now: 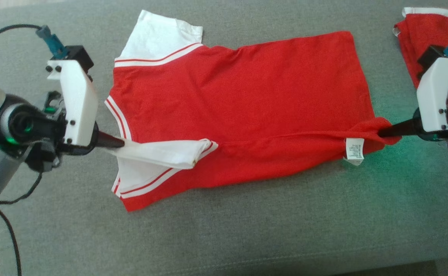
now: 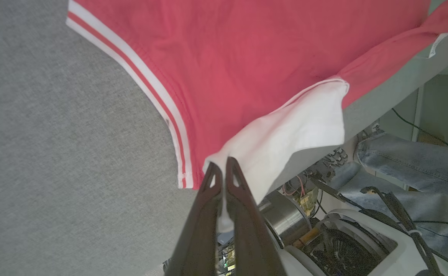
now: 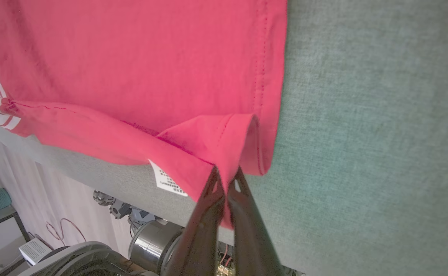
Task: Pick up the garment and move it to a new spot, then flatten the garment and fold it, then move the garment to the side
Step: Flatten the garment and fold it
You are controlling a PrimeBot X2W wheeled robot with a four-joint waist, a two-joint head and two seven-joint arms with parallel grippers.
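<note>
- grey padded surface (image 1: 246, 237): the work area.
- red garment (image 1: 239, 99): flat mid-surface, near edge raised, likely starting a lengthwise fold.
- left gripper (image 1: 121, 143): pinched tight on white sleeve (image 1: 162, 153).
- right gripper (image 1: 381, 133): pinched tight on hem corner (image 1: 369, 128), beside care label (image 1: 355, 151).

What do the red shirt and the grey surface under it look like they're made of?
The shirt looks like soft knit fabric, likely cotton jersey, matte: it drapes and creases, and its hems are stitched. The surface looks like grey woven upholstery cloth, matte, judging by its fine flecked weave; what lies under that cloth cannot be told.
</note>
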